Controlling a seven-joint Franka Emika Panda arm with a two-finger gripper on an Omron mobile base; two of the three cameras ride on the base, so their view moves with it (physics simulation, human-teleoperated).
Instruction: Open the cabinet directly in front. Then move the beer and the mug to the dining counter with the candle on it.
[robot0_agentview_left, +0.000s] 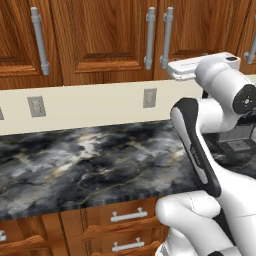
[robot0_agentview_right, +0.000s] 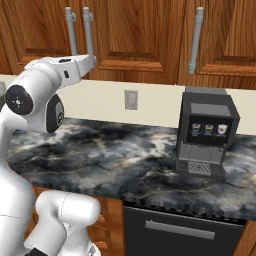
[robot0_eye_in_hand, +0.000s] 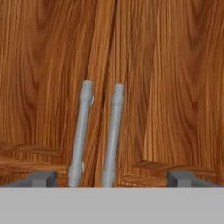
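The cabinet (robot0_agentview_left: 100, 35) (robot0_agentview_right: 135, 30) is a reddish-brown wall unit, and both its doors are closed. Two long grey bar handles (robot0_agentview_left: 150, 37) (robot0_agentview_right: 89, 30) stand side by side where the doors meet. My hand is raised just below and in front of them. In the hand view my gripper (robot0_eye_in_hand: 111, 179) is open, with its dark fingertips (robot0_eye_in_hand: 39, 178) set wide on either side of the two handles (robot0_eye_in_hand: 114, 131) and a little short of them. Nothing is held. The beer, the mug, the dining counter and the candle are out of view.
Below the cabinets runs a dark marble counter (robot0_agentview_left: 90, 160) with drawers (robot0_agentview_left: 129, 216) under it. A black coffee machine (robot0_agentview_right: 207, 132) stands on it to the right. Wall outlets (robot0_agentview_left: 149, 97) sit on the cream backsplash. A dark appliance front (robot0_agentview_right: 180, 230) lies under the counter.
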